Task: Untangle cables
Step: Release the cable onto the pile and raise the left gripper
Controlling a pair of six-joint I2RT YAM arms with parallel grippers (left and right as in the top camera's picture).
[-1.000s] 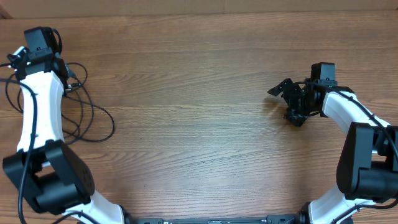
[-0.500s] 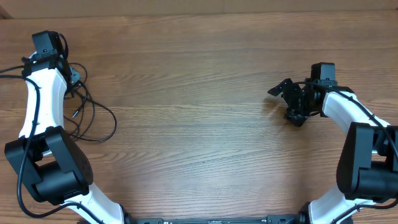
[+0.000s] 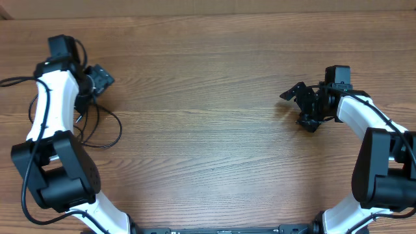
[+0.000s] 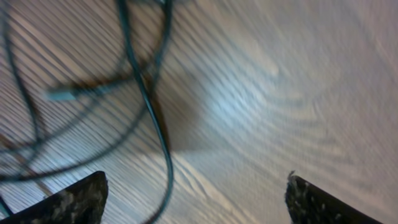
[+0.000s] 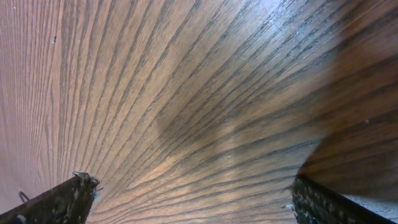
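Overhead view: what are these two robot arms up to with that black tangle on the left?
They are meant to untangle the thin black cables, which lie in loose loops on the wooden table by the left arm. The left gripper hovers above them with its jaws wide open, holding nothing. The right gripper is open too, far off over bare wood.

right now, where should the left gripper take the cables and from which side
Take the cables at the wide loop bulging out right of the left arm. It looks like a single strand lying flat on bare table, apart from the tangle by the arm. Come straight down from above with the open left gripper, set across the strand.
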